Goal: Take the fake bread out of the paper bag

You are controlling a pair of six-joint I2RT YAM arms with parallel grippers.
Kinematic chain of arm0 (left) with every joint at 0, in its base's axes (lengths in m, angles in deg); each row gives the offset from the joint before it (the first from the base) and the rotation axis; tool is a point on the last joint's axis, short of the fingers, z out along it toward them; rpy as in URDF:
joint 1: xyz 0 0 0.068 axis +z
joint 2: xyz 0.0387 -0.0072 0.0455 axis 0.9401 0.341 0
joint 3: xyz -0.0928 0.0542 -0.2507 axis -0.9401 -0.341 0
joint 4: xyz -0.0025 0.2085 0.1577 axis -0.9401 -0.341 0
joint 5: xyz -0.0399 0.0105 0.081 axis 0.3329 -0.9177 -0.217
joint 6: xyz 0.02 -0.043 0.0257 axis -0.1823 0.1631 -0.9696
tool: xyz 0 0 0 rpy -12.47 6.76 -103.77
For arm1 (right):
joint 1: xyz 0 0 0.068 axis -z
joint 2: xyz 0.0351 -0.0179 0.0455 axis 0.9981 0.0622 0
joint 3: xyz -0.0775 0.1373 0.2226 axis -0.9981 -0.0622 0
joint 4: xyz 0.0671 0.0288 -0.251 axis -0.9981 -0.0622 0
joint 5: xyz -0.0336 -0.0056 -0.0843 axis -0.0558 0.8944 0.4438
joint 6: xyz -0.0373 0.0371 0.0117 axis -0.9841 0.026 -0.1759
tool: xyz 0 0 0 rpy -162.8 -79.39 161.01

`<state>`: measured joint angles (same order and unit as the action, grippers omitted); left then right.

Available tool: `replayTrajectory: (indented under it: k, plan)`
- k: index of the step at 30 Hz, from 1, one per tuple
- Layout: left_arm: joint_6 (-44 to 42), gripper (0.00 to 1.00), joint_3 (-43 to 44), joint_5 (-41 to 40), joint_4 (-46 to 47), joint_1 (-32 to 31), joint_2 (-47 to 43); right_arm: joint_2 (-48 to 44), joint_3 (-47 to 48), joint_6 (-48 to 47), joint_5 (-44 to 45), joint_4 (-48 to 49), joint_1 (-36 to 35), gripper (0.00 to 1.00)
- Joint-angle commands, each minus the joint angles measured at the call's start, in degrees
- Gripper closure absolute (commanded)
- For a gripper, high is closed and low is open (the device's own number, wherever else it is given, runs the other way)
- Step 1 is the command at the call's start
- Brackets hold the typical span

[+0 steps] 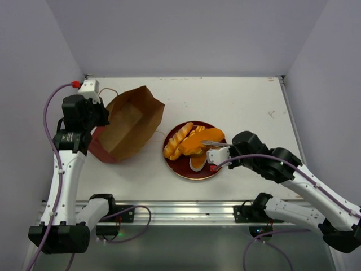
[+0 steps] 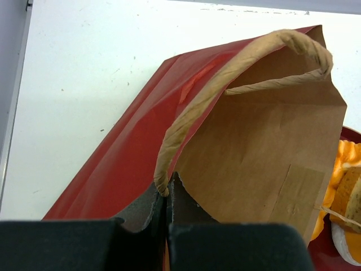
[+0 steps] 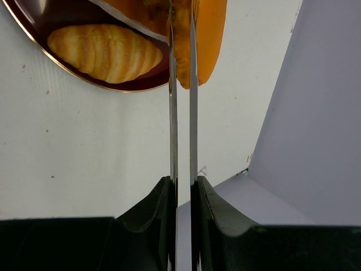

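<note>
Right pincer (image 3: 181,22) is pinched narrow on the flat orange slab (image 3: 210,39), gripped edge-on between the blades and hanging just over the plate (image 1: 189,174). The rest of the fake bread (image 1: 179,141) lies on that plate, just below and beyond its tips. Left pincer (image 2: 168,195) is clamped on the rim of the paper bag (image 2: 254,164), right at the root of the cord handle (image 2: 225,73), with the mouth gaping ahead of it. The bag looks empty, though its deepest corner is hard to see. Best play: lower the slab flat onto the pile, then ease the blades apart.
</note>
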<state>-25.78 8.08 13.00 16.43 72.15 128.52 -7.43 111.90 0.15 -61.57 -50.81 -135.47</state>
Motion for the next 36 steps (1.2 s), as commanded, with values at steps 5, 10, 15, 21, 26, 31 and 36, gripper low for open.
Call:
replayTrajectory:
  k: [5,10,15,21,26,31,36]
  plan:
    - [0.6,1.0,-0.57,1.38,0.69,0.64,-0.94,-2.6,-2.13,-0.5,0.65,2.54,0.34,0.95]
    - [0.86,1.0,-1.1,1.65,1.04,0.64,-0.77,-3.13,-3.8,-0.59,-1.11,1.13,0.34,0.87]
    - [1.13,1.0,-1.45,2.26,1.48,0.64,-0.68,-3.48,-5.47,-0.42,-2.59,-0.71,0.34,0.75]
    - [1.04,1.0,-1.72,2.35,1.48,0.55,-1.03,-3.48,-5.56,-0.15,-3.83,-1.68,0.34,0.64]
    - [1.13,1.0,-2.24,2.53,1.66,0.64,-1.2,-3.48,-5.03,0.02,-4.62,-2.55,0.26,0.6]
    - [1.13,1.0,-2.07,2.62,1.74,0.55,-1.03,-3.31,-4.07,0.02,-7.34,-3.96,0.34,0.56]
    - [1.22,1.0,-2.42,2.62,1.83,0.55,-1.03,-3.39,-3.71,-0.06,-8.49,-4.84,0.34,0.54]
